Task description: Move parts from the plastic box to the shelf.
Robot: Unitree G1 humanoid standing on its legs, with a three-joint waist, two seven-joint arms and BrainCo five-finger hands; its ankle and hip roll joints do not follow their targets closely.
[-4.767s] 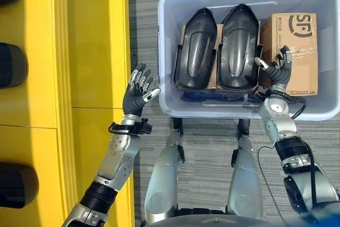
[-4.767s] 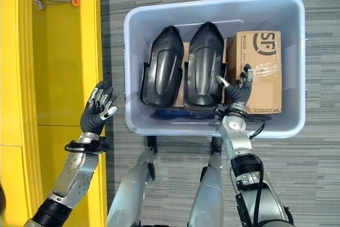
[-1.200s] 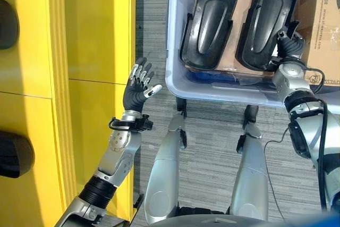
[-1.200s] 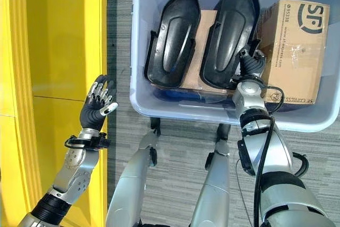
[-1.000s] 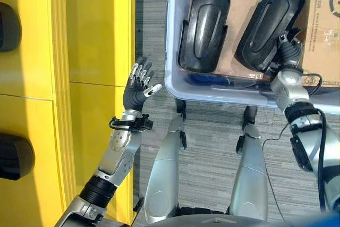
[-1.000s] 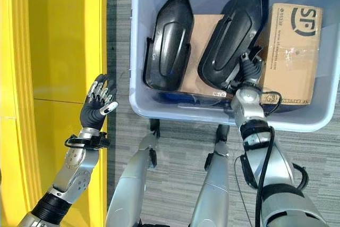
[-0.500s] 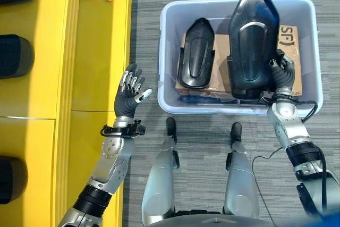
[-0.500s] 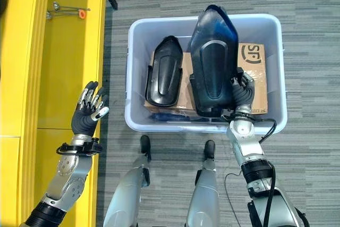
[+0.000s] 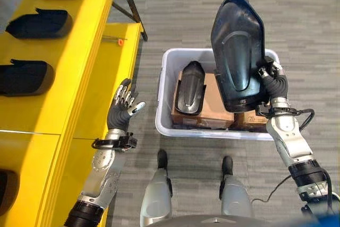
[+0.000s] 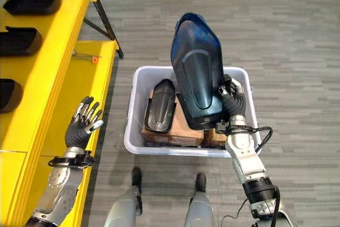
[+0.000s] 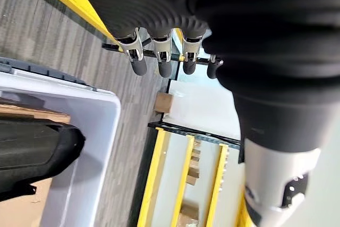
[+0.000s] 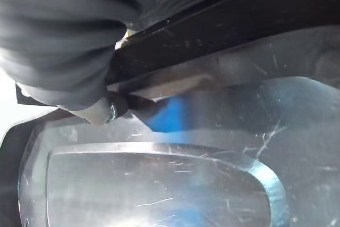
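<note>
My right hand (image 9: 273, 83) is shut on the lower edge of a large black shell-shaped part (image 9: 237, 51), holding it upright above the grey plastic box (image 9: 163, 107). The part's glossy inner face (image 12: 186, 174) shows close up in the right wrist view. A second black part (image 9: 189, 87) lies in the box on brown cardboard (image 9: 217, 104). My left hand (image 9: 121, 111) hovers open and empty beside the yellow shelf (image 9: 79, 67), left of the box; its straight fingers (image 11: 159, 59) show in the left wrist view.
Four black parts (image 9: 24, 77) lie in a row on the shelf's upper level. An orange-tipped tool (image 9: 114, 40) rests on the lower yellow board. A black shelf leg (image 9: 130, 6) slants behind the box. Grey carpet (image 9: 303, 35) surrounds the box.
My right hand has lifted the right-hand black part up out of the box and stood it upright. The camera has pulled back and higher, showing more shelf. The left hand stays open.
</note>
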